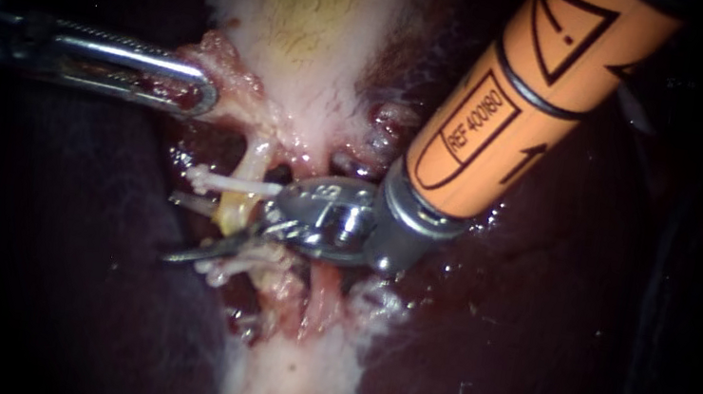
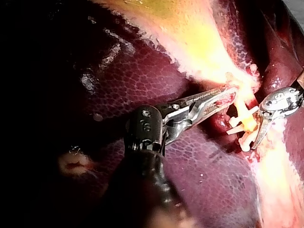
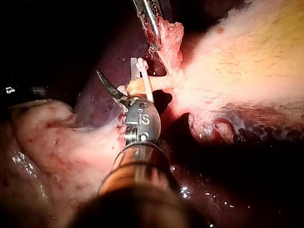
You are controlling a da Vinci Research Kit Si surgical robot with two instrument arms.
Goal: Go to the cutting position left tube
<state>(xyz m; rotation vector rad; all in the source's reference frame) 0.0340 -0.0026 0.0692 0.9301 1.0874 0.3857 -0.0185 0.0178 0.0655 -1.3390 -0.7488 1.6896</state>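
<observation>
At the left tube (image 1: 236,206), between 2 clips (image 1: 229,182), right instrument (image 1: 212,247) holds its blades parted, poised to cut; above the tube, left instrument (image 1: 201,93) clamps gallbladder (image 1: 306,16) tissue, stretching it taut.

Orange shaft (image 1: 524,93), mottled maroon liver (image 2: 156,71)

Only print I can spot is on the instruments: a framed black label plus triangle and arrow signs on the right one's orange shaft (image 1: 537,75), and a few stamped characters on each metal wrist (image 1: 329,212).
</observation>
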